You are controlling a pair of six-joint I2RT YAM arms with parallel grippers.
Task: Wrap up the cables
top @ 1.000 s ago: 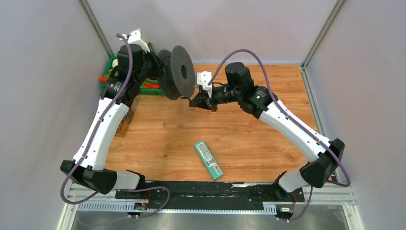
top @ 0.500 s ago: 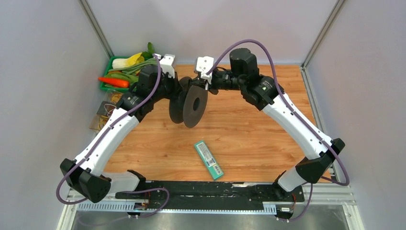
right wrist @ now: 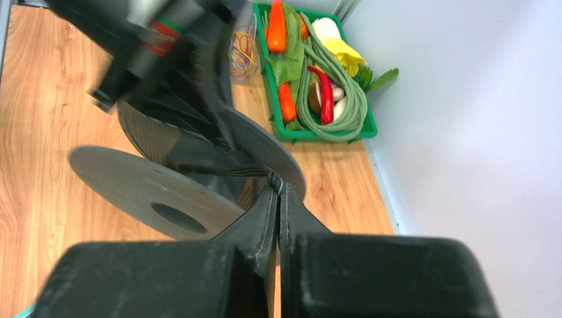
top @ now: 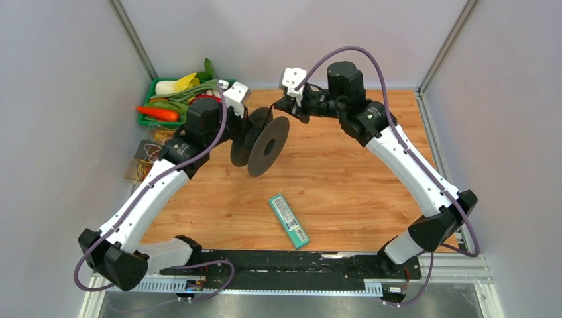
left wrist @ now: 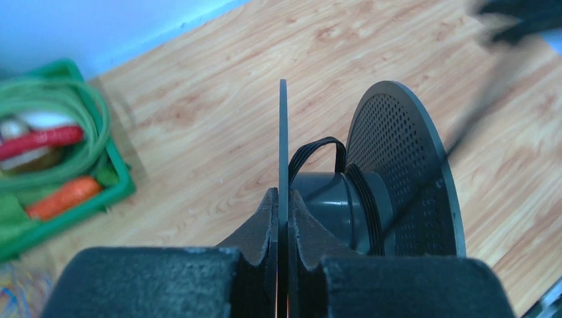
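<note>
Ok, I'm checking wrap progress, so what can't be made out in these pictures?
- Turns of cable on the spool: in the top view the discs hide the core; the left wrist view shows one side only.
- Strand running to the right claw: left wrist view, motion blur.
- Print on the box: top view, too small.

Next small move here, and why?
Probably sweep the right gripper around the spool for another turn: it pinches the cables, only a few turns are wound on, and the left gripper clamps the spool's flange.
</note>
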